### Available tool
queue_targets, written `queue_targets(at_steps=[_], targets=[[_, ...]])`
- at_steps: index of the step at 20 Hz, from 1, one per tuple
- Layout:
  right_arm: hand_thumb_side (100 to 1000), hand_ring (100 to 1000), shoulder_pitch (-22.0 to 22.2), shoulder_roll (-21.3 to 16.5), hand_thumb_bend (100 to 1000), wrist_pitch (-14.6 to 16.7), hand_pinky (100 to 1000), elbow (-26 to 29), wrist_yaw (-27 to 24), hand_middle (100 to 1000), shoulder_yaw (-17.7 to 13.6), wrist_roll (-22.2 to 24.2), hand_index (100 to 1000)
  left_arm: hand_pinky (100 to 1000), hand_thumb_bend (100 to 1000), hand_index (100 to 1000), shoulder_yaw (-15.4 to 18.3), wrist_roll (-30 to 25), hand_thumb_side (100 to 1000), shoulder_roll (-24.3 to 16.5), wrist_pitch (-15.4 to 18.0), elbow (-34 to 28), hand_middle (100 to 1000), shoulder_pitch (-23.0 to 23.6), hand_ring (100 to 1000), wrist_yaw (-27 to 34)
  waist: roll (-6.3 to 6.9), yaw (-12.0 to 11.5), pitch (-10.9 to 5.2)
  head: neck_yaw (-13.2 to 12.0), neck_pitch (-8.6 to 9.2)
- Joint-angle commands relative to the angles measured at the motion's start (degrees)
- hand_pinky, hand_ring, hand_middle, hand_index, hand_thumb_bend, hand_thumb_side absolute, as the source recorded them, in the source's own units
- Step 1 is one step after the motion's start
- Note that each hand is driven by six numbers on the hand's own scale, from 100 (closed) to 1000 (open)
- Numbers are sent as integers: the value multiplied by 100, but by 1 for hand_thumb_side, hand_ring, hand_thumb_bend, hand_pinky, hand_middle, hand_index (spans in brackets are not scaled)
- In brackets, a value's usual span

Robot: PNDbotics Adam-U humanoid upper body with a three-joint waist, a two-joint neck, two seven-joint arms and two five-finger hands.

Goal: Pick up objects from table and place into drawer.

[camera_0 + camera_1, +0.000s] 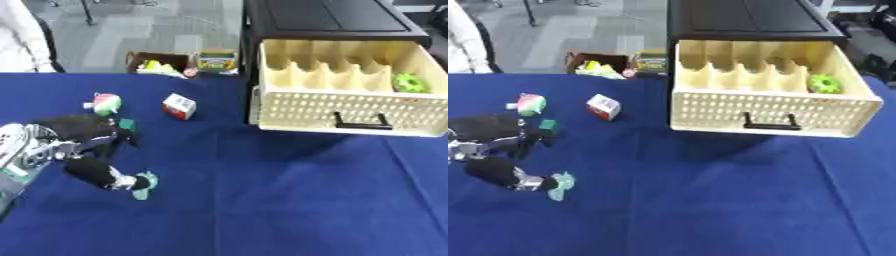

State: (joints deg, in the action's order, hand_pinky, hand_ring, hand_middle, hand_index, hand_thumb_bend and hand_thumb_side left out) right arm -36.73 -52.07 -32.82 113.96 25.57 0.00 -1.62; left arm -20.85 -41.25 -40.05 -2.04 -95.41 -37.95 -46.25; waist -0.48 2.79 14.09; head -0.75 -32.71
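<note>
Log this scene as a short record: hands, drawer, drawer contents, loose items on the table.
left hand: low over the table at the left, fingers open
right hand: not in view
drawer: pulled open, cream, black handle in front
in drawer: green object at the right end
on table: red-and-white cube, red-green-white ball, small green block, teal piece at a fingertip

Both eye views look moderately down from the head, facing fwd over the blue cloth-covered table (pixel 262 200). Shared: nearly everything, incl. the cream perforated plastic drawer (pixel 346 107) at upper right. Right eye view sits slightly to the right, so contents shift left in frame.
</note>
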Motion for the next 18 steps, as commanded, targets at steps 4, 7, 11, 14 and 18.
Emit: queue_targets(at_steps=[4,7,11,14,18], targets=[[1000,284,-23,-84,452,-22,204,63,-52,132,-68,-61,762,349,594,799,-18,133,865,69,-90,22,435,-146,466,-138,-6,6,-85,-39,-50],[1000,283,-14,-73,453,-26,203,63,-67,131,-64,-77,759,344,581,786,-86,177,847,107,-63,113,417,-149,452,-304,-9,12,-81,-62,-39],[1000,283,-7,-58,453,-31,203,63,-82,131,-59,-94,757,334,567,771,-169,215,821,173,4,332,407,-150,443,-506,-14,24,-78,-96,-13],[1000,283,3,-49,455,-36,203,63,-92,131,-57,-109,756,332,515,780,-195,236,738,224,48,548,438,-145,451,-626,-17,35,-70,-116,9],[1000,282,21,-45,456,-53,203,63,-108,131,-64,-143,755,331,496,800,-182,199,692,274,133,831,457,-125,465,-696,-17,46,-58,-125,25]])
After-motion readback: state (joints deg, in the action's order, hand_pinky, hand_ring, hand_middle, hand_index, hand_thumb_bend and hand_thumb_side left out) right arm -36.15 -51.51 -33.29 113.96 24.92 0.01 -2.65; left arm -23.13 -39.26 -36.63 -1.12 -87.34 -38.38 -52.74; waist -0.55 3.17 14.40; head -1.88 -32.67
